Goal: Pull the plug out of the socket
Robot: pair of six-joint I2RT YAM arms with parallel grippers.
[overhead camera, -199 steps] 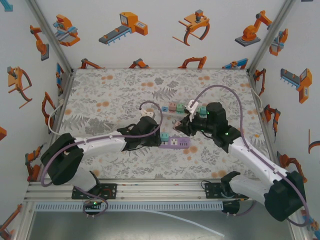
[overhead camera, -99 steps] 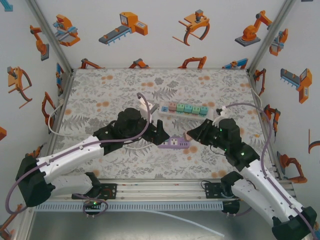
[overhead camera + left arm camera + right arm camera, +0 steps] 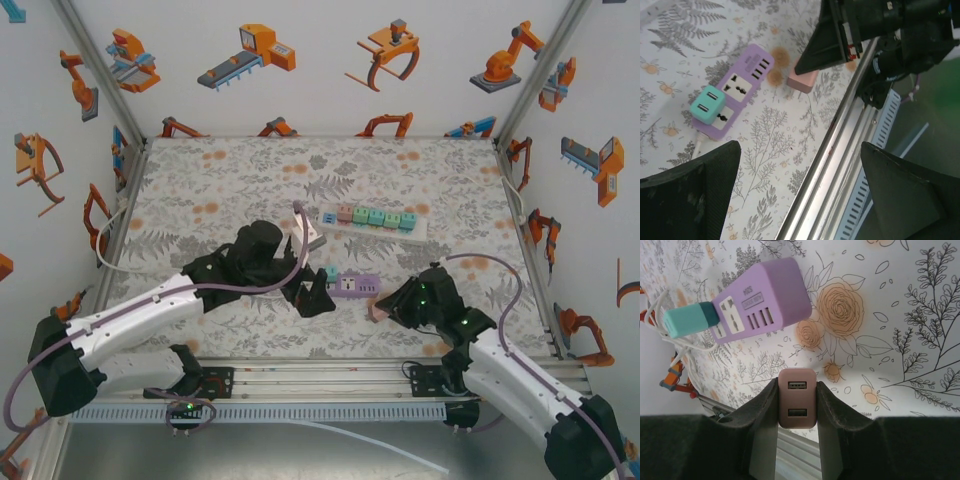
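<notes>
The purple socket strip point(image 3: 354, 286) lies flat on the floral table, with a teal plug point(image 3: 331, 273) still seated in its left end. A pink two-port USB plug point(image 3: 797, 404) is off the socket and pinched between the fingers of my right gripper point(image 3: 797, 390), which is shut on it just above the table. In the top view this gripper point(image 3: 384, 306) sits right of and nearer than the socket. My left gripper point(image 3: 310, 297) hovers wide open high above the socket's near-left end, touching nothing. In the left wrist view the socket point(image 3: 735, 90), teal plug point(image 3: 709, 104) and pink plug point(image 3: 802, 79) show.
A white power strip point(image 3: 365, 220) with several coloured adapters lies further back. A white cable point(image 3: 675, 342) trails from the purple socket's left end. The aluminium rail point(image 3: 840, 150) of the table's near edge runs in front of both grippers.
My left gripper has opened, let go of the socket and drawn back a little. My right gripper has carried the pink plug down toward the near edge.
</notes>
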